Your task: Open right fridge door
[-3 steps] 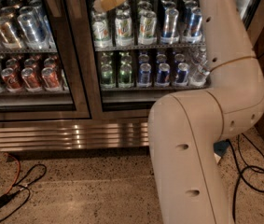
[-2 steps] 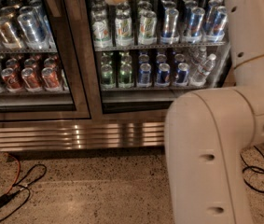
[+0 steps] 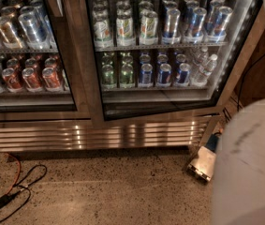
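- right fridge door (image 3: 165,97) is up around 1 o'clock, cracked open, its bottom edge angled off the cooler (image 3: 94,137)
- white arm (image 3: 249,163) fills 4 o'clock
- gripper's out of shot, can't tell its grip

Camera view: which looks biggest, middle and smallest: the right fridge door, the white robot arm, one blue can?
1. right fridge door
2. white robot arm, though nearness to the camera inflates it
3. blue can
The gripper is out of view.
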Robot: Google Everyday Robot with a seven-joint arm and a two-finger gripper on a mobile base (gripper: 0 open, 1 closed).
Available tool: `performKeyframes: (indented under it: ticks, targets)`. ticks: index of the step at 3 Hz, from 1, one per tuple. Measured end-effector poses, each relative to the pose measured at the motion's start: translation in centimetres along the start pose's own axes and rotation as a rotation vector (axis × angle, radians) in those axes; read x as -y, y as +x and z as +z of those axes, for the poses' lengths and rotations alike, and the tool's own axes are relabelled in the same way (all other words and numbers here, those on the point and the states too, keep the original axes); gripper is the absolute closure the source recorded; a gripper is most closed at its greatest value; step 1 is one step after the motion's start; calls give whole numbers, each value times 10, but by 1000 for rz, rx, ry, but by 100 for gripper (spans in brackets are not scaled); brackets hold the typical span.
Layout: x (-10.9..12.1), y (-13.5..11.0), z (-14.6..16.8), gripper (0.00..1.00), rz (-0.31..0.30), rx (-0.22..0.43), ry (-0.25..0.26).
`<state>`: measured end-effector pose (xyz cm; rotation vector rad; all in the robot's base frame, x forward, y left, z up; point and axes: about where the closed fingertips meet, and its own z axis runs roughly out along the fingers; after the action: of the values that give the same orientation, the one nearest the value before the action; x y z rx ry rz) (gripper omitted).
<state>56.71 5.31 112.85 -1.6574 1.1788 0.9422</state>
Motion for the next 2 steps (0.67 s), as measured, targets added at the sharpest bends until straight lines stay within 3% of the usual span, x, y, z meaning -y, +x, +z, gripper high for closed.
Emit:
performKeyframes:
  ticks: [1,2]
  targets:
    - [-52,-18,11,94,-2,-1,-60]
    - [-63,-3,31,100,43,-8,-111]
